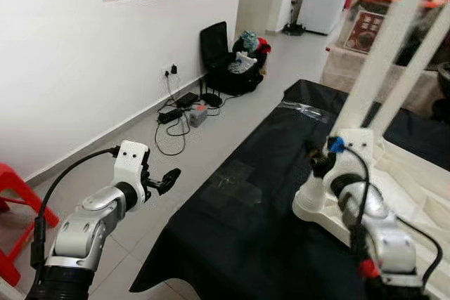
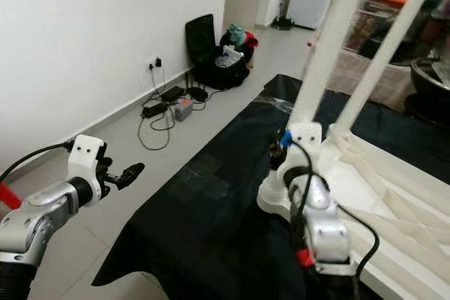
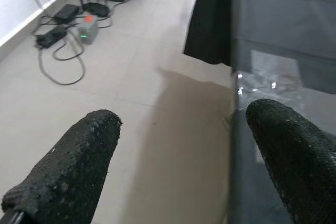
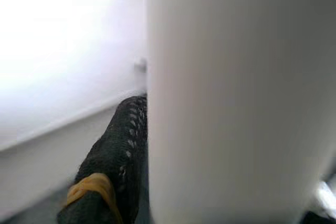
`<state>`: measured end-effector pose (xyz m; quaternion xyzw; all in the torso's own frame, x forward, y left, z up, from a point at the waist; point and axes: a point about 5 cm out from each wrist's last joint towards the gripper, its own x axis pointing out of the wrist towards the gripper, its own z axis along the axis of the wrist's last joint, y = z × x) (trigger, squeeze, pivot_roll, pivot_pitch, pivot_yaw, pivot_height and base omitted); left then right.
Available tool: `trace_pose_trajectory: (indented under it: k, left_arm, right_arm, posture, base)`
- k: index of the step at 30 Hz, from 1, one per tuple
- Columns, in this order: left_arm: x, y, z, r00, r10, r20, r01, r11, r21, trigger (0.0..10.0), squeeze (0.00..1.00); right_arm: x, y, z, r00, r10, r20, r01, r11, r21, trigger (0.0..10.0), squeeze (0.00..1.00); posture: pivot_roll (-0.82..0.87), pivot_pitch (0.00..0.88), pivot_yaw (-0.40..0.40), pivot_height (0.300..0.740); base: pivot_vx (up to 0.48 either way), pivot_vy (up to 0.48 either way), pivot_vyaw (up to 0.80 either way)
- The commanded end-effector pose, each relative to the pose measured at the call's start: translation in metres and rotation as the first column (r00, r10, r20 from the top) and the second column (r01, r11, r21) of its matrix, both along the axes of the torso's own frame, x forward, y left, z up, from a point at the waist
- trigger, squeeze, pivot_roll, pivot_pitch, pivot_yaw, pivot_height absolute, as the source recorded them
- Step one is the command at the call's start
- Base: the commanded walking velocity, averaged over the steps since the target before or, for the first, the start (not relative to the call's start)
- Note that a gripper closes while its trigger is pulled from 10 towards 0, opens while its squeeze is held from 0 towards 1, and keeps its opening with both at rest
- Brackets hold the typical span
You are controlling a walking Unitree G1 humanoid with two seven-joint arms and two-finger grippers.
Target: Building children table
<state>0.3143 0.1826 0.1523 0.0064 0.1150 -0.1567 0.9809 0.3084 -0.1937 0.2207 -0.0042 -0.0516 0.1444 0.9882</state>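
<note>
No legible writing. Your right hand [image 2: 281, 156] appears clamped on a white table leg [image 2: 327, 50], standing upright on the overturned tabletop [image 2: 394, 187]. Your left hand [image 1: 167, 179] hovers over floor, fingers parted, empty.

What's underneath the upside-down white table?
The white table lies top-down on a black cloth, legs pointing up. The right gripper is at the near leg's base. Whatever the cloth covers is hidden.
</note>
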Motion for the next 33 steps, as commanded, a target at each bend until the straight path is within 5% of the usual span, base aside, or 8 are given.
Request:
trace_pose_trajectory:
  k: [1, 10, 12, 14, 15, 20, 24, 33]
  left_arm:
    - [0.001, -0.001, -0.002, 1.000, -0.011, -0.007, 0.011, 1.000, 0.002, 10.0, 0.00]
    - [0.002, -0.001, 0.001, 1.000, -0.016, 0.004, 0.016, 1.000, 0.012, 10.0, 0.00]
    - [0.001, -0.002, 0.000, 1.000, -0.019, 0.004, 0.019, 1.000, 0.012, 10.0, 0.00]
    - [0.000, -0.002, 0.001, 1.000, -0.020, 0.004, 0.020, 1.000, 0.012, 10.0, 0.00]
    - [0.000, -0.002, 0.001, 1.000, -0.022, 0.004, 0.022, 1.000, 0.012, 10.0, 0.00]
    - [0.000, -0.002, 0.001, 1.000, -0.025, 0.005, 0.025, 1.000, 0.015, 10.0, 0.00]
    - [0.001, -0.004, 0.000, 1.000, -0.019, 0.001, 0.019, 1.000, 0.011, 10.0, 0.00]
    - [0.001, -0.007, -0.002, 1.000, -0.007, -0.011, 0.007, 1.000, 0.005, 10.0, 0.00]
  right_arm:
    - [-0.003, 0.018, 0.009, 0.978, 0.203, 0.048, -0.203, 0.979, -0.001, 10.0, 0.00]
    - [0.011, 0.013, 0.016, 0.875, 0.484, -0.012, -0.484, 0.873, -0.066, 10.0, 0.00]
    - [0.016, 0.013, 0.013, 0.873, 0.488, -0.021, -0.488, 0.872, -0.042, 5.8, 0.00]
    - [0.018, 0.014, 0.012, 0.876, 0.482, -0.022, -0.482, 0.875, -0.028, 5.8, 0.00]
    - [0.020, 0.014, 0.011, 0.881, 0.473, -0.017, -0.474, 0.881, -0.011, 0.0, 0.00]
    - [0.029, 0.008, 0.003, 0.944, 0.324, -0.057, -0.326, 0.945, -0.029, 0.0, 0.00]
    - [0.034, -0.044, -0.022, 0.884, -0.456, -0.103, 0.435, 0.883, -0.175, 0.0, 0.00]
    - [0.004, -0.016, -0.046, 0.843, -0.522, -0.129, 0.499, 0.849, -0.174, 0.0, 0.00]
  posture:
    - [0.10, 0.000, -0.098, 0.740]
    - [0.14, 0.000, -0.122, 0.740]
    - [0.14, 0.000, -0.124, 0.740]
    - [0.14, 0.000, -0.124, 0.740]
    - [0.14, 0.000, -0.127, 0.740]
    - [0.14, 0.000, -0.121, 0.740]
    - [0.12, 0.000, -0.109, 0.740]
    - [0.12, 0.000, -0.108, 0.740]
  base:
    - [0.000, 0.000, 0.00]
    - [0.000, 0.000, 0.00]
    - [0.000, 0.000, 0.00]
    - [0.000, 0.000, 0.00]
    - [0.000, 0.000, 0.00]
    - [0.000, 0.000, 0.00]
    - [0.000, 0.000, 0.00]
    - [0.000, 0.000, 0.00]
